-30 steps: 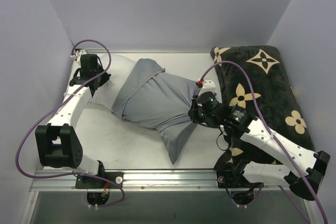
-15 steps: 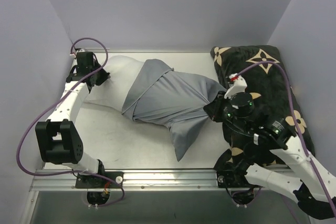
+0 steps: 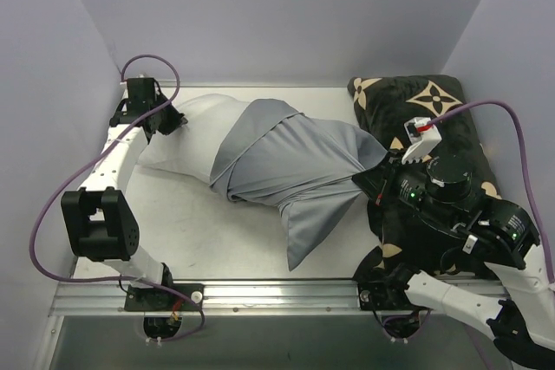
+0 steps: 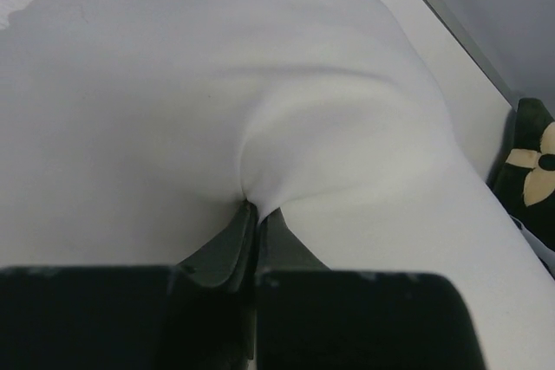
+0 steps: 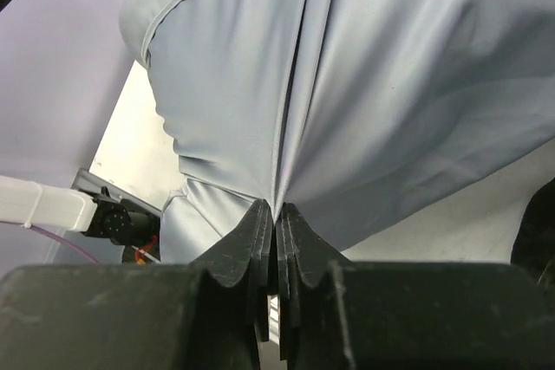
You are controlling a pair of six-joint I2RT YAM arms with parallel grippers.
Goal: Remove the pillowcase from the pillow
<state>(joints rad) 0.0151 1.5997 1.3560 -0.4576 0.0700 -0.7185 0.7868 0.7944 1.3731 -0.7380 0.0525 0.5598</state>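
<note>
My left tool [image 4: 253, 205] is clamped shut on a pinch of the pillow [image 4: 217, 84]; white cloth puckers into a fold right at the tips. Left arm: elbow block low on the near-left side, forearm stretched out to the far-left corner, wrist turned rightward so the left tool [image 3: 169, 119] bites the pillow's bare end. My right tool [image 5: 276, 210] is likewise closed, gripping a gather of the pillowcase [image 5: 347, 84]; blue-grey pleats fan away from the tips, pulled taut. Right arm: folded up high over the near-right side, wrist hanging above the near end of the black cushion [image 3: 434, 119], right tool [image 3: 379, 181] aimed left at the case's right end. The pillow [image 3: 186, 127] lies slantwise on the surface [image 3: 199, 231], from far left across to the right. Its left end shows bare white; the pillowcase [image 3: 286, 158] covers the middle and right portion, creased in long diagonal folds. One loose pointed flap of the case trails toward the near edge. The cushion lies along the right wall, just beside the case's gathered end.
</note>
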